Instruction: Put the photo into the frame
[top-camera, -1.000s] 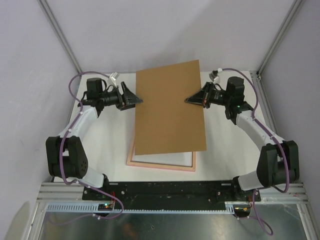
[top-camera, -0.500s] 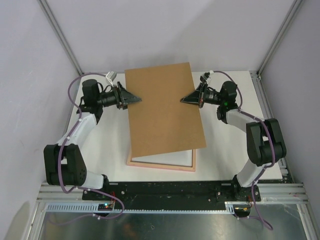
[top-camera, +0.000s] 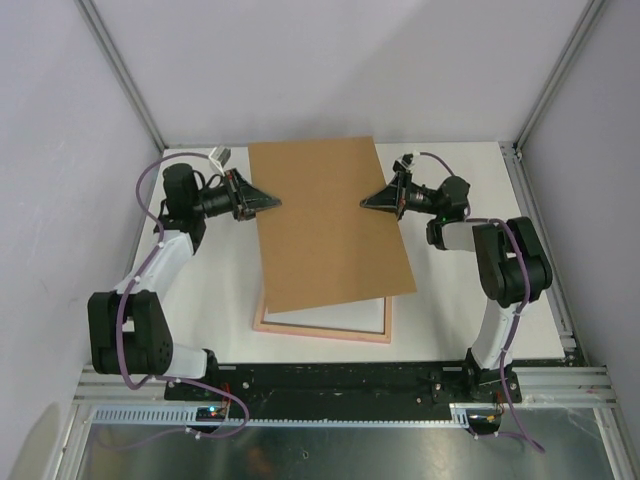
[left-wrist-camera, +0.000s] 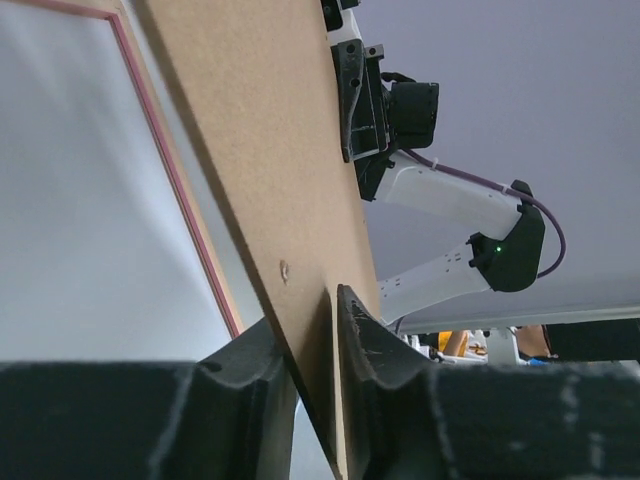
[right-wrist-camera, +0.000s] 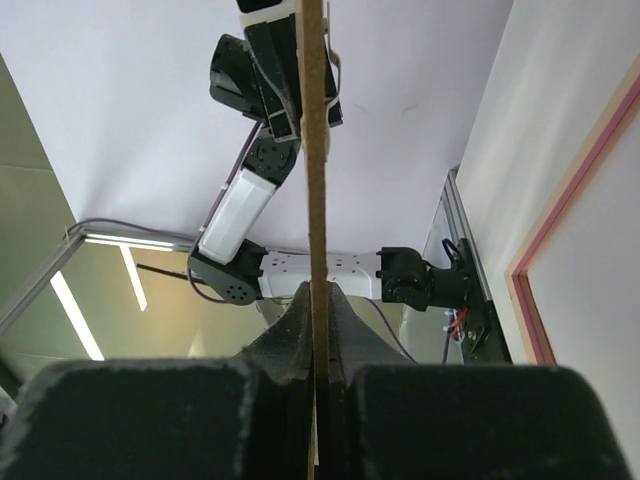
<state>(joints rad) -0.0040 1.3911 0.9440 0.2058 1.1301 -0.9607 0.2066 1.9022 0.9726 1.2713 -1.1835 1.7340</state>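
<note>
While left gripper and right gripper clamp the board over the frame, it looks like backing removal; next, probably park it aside.

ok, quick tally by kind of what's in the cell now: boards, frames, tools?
brown board: 1
pink frame: 1
tools: 2, the left tool and the right tool, each clamped on a side edge of the board
Total: 4

Backing board and right tool further left.
</note>
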